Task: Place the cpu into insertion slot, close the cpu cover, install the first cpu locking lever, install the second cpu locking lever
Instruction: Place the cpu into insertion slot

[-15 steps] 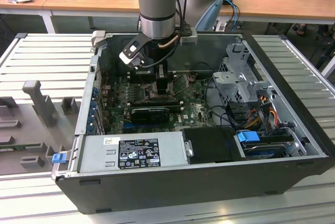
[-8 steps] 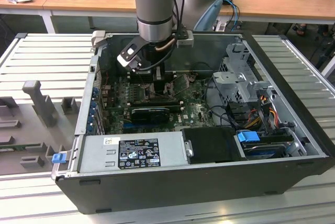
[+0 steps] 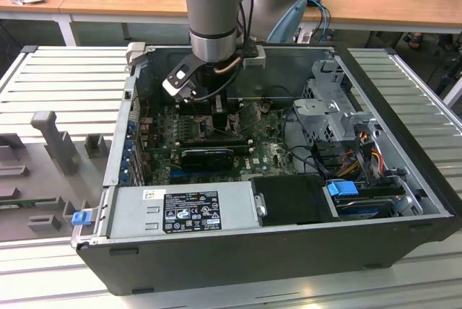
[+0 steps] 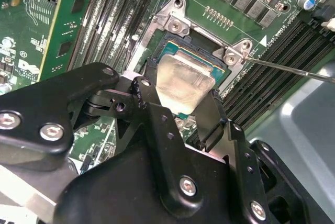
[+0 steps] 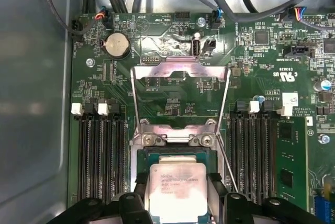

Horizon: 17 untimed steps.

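In the first wrist view the hand [image 5: 179,195] is clamped on the cpu [image 5: 180,182] by two opposite edges. It holds the chip right at the insertion slot [image 5: 175,152], though I cannot tell whether it is seated. The cpu cover [image 5: 180,71] lies swung open beyond the slot. All of this sits inside an open computer case [image 3: 289,251].

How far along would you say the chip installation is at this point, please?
Nothing is finished yet. In hand: the gripper is shut on the chip, right at the socket; whether it is seated I cannot tell. Left: the cover stands flipped open, and one thin lever rod sticks out unlatched beside the socket.
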Tool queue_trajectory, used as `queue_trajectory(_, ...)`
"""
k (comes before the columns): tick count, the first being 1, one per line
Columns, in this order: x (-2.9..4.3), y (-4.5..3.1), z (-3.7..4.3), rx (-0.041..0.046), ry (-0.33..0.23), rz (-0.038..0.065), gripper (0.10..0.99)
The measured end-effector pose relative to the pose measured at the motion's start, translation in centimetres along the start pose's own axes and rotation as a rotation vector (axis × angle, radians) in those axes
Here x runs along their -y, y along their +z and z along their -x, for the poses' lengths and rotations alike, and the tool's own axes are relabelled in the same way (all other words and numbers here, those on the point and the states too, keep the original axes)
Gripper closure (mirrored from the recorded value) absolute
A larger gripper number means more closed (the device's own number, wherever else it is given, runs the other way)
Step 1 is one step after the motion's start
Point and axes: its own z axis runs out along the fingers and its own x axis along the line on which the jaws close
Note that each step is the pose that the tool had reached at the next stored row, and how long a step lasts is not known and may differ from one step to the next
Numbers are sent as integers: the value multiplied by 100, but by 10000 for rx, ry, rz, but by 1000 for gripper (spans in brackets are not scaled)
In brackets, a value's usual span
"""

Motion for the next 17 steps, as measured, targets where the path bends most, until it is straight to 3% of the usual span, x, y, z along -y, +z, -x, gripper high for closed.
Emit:
queue_trajectory(5,3,27,-8,28,290,5,557)
queue_trajectory(15,3,36,-9,28,290,5,557)
queue_trajectory(16,3,36,-9,28,290,5,545)
queue_trajectory(17,3,36,-9,28,289,6,478)
